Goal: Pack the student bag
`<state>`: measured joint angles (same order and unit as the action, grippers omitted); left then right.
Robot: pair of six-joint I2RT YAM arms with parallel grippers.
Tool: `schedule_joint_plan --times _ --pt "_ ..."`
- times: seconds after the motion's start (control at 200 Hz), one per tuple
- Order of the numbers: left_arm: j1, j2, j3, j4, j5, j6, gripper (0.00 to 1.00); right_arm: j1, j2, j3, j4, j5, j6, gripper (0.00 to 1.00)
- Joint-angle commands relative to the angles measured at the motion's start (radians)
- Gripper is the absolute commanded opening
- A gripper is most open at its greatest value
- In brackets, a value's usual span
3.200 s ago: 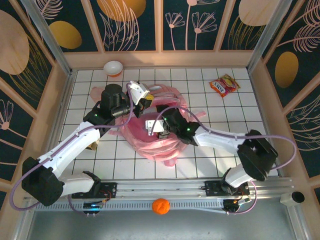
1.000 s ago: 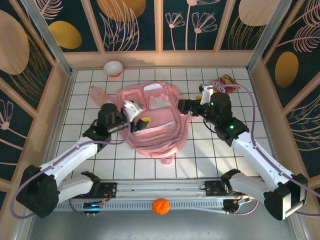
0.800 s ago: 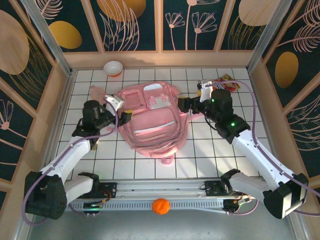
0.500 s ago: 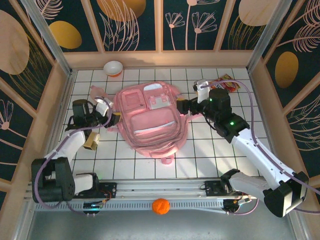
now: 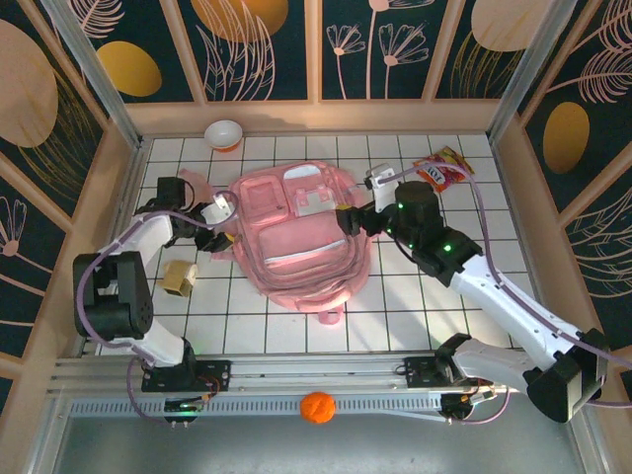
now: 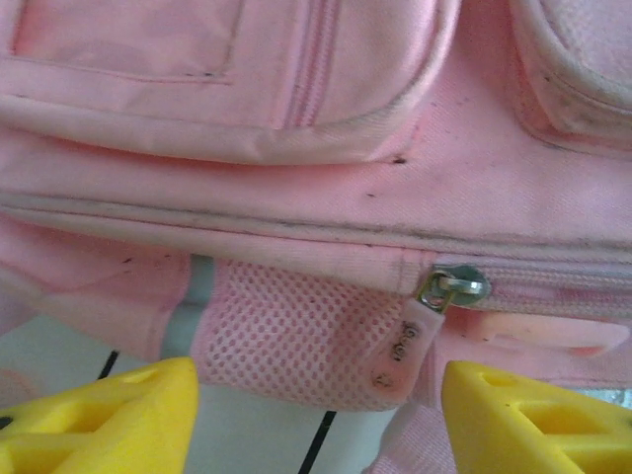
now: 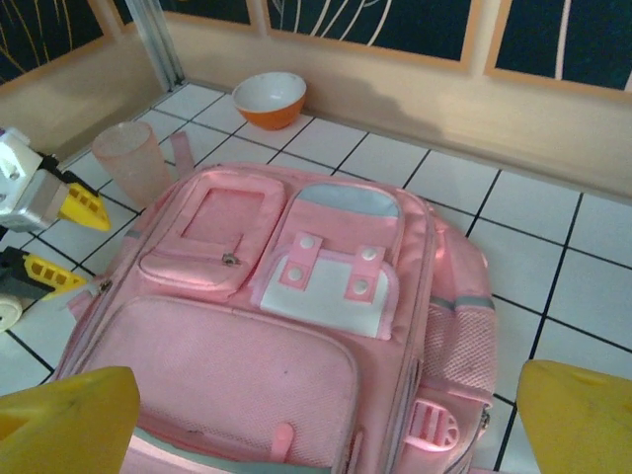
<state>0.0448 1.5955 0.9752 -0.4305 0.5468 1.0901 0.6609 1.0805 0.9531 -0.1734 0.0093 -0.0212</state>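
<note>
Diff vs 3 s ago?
Both arms came off the student bag, which now lies flat, front up. Left claw swung out to its left side, right claw to its right edge; both open, holding nothing. Bowl and snack packet unmoved.

A few seconds ago the student bag (image 5: 301, 242) was bunched up between both arms; now it lies spread flat, front side up. The left gripper (image 5: 219, 223) has drawn back from above the bag to its left side, toward the table's left edge. The right gripper (image 5: 344, 219) has moved from over the middle of the bag onto its right edge, and the snack packet (image 5: 441, 170) shows again.
</note>
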Motion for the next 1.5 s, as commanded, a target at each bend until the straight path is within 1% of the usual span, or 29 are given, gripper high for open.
schedule_joint_plan --times 0.0,0.135,0.24,0.255,0.335,0.38,0.465,0.495,0.586,0.671,0.691,0.761,0.941,1.046,1.081,1.141,1.271,1.416,1.491 --pt "-0.004 0.038 0.053 -0.123 0.077 0.112 0.65 0.020 0.020 -0.004 -0.006 0.040 -0.012 0.98" --pt "-0.033 0.086 0.062 -0.158 0.036 0.141 0.66 0.028 0.037 -0.010 0.005 0.032 -0.011 0.98" --pt "-0.056 0.112 0.079 -0.175 0.053 0.142 0.65 0.029 0.045 -0.005 -0.001 0.032 -0.014 0.98" --pt "-0.060 0.140 0.082 -0.179 0.057 0.141 0.65 0.029 0.046 -0.006 -0.002 0.031 -0.014 0.98" --pt "-0.080 0.177 0.102 -0.197 0.072 0.133 0.63 0.029 0.046 -0.005 -0.010 0.037 -0.015 0.98" --pt "-0.087 0.193 0.112 -0.209 0.081 0.128 0.59 0.029 0.045 -0.004 -0.018 0.038 -0.014 0.98" --pt "-0.092 0.199 0.122 -0.223 0.084 0.121 0.45 0.029 0.038 -0.008 -0.030 0.043 -0.010 0.98" --pt "-0.092 0.191 0.119 -0.221 0.083 0.118 0.42 0.029 0.036 -0.012 -0.029 0.044 -0.006 0.98" --pt "-0.092 0.154 0.091 -0.206 0.063 0.119 0.38 0.029 0.026 -0.026 -0.025 0.044 -0.001 0.98" --pt "-0.092 0.124 0.059 -0.190 0.039 0.113 0.32 0.029 0.022 -0.031 -0.016 0.042 0.003 0.98" --pt "-0.092 0.092 0.053 -0.185 0.035 0.111 0.31 0.029 0.024 -0.033 -0.013 0.040 0.005 0.98" --pt "-0.092 0.059 0.026 -0.163 0.025 0.103 0.26 0.029 0.028 -0.036 -0.007 0.035 0.007 0.98" --pt "-0.092 0.003 -0.041 -0.097 0.032 0.070 0.08 0.044 0.055 -0.034 0.007 0.026 0.002 0.96" --pt "-0.094 -0.017 -0.067 -0.070 0.030 0.059 0.02 0.072 0.063 -0.037 0.029 0.027 -0.017 0.95" --pt "-0.094 -0.025 -0.076 -0.057 0.024 0.051 0.00 0.083 0.066 -0.041 0.039 0.025 -0.030 0.93" --pt "-0.097 -0.041 -0.091 -0.033 0.011 0.036 0.00 0.114 0.074 -0.048 0.058 0.020 -0.069 0.91" --pt "-0.100 -0.093 -0.136 0.034 -0.002 -0.005 0.00 0.207 0.111 -0.069 0.084 0.012 -0.230 0.84" --pt "-0.101 -0.140 -0.177 0.086 0.015 -0.049 0.00 0.287 0.213 -0.062 0.081 0.017 -0.368 0.82" --pt "-0.102 -0.157 -0.199 0.119 0.026 -0.074 0.00 0.306 0.281 -0.061 0.113 0.020 -0.429 0.82"
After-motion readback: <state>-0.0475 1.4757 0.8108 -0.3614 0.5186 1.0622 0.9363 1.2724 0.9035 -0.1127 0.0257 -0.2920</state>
